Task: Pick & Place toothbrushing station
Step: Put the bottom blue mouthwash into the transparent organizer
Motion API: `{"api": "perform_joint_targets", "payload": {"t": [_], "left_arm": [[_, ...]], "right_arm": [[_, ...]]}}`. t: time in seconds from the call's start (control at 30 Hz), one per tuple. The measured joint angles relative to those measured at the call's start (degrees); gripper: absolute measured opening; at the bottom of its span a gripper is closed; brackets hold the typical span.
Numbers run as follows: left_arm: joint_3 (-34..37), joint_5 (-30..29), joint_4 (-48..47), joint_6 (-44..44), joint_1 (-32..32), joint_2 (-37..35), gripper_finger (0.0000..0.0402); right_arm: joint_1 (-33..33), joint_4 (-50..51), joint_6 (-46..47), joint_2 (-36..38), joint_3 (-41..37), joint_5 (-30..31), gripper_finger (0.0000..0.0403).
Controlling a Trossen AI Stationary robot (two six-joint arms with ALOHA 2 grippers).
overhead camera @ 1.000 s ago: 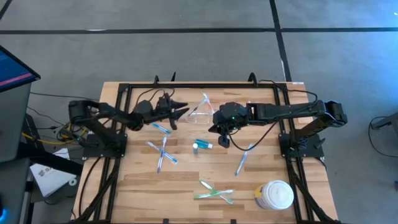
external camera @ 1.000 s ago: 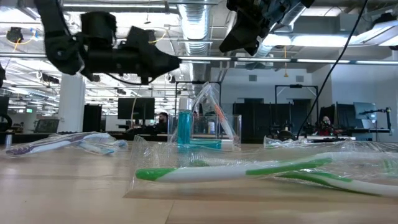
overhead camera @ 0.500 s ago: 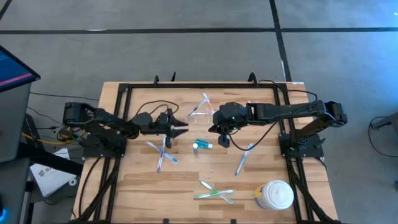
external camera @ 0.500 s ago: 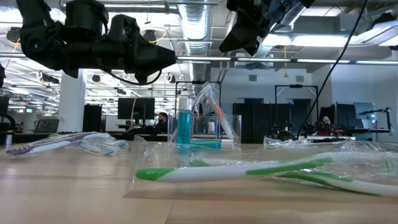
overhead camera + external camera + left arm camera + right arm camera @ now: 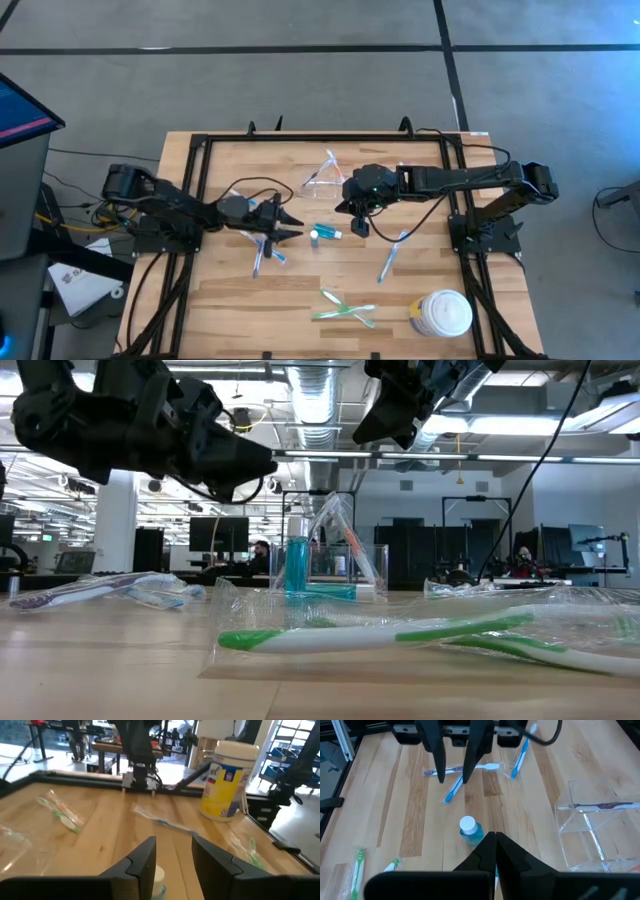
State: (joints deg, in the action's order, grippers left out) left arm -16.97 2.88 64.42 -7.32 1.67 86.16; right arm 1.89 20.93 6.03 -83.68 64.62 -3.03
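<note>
Looking down from above, you see the left hand [image 5: 288, 222] hovering over the crossed blue toothbrushes [image 5: 262, 247] left of centre, its fingers spread apart and holding nothing. The right hand [image 5: 358, 226] hangs just right of the teal tube [image 5: 324, 233], which lies mid-surface. The right wrist view tells you that hand's fingers are pressed together and empty, above the tube's white cap. The clear holder [image 5: 322, 175] sits at the far middle of the surface [image 5: 300, 290]. Your low view shows that the tube stands in line with the holder [image 5: 325, 550] behind the green toothbrush [image 5: 400, 632].
</note>
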Motion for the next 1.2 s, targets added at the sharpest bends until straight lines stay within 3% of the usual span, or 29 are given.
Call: {"api": "perform_joint_targets", "payload": {"t": [0.47, 0.9, 1.2], "left_arm": [[-4.35, -0.09, -0.04, 1.16, 0.2, 8.76, 0.0127], [-4.61, -1.13, -0.49, 4.44, 0.2, 9.45, 0.0128], [-4.61, -2.73, -0.55, 4.08, 0.2, 9.43, 0.0182]], "right_arm": [[0.0, 0.02, 0.01, 0.0, 0.0, 0.0, 0.0], [0.0, 0.01, -0.01, 0.0, 0.0, 0.0, 0.0], [0.0, -0.12, -0.01, 0.0, 0.0, 0.02, 0.0]]}}
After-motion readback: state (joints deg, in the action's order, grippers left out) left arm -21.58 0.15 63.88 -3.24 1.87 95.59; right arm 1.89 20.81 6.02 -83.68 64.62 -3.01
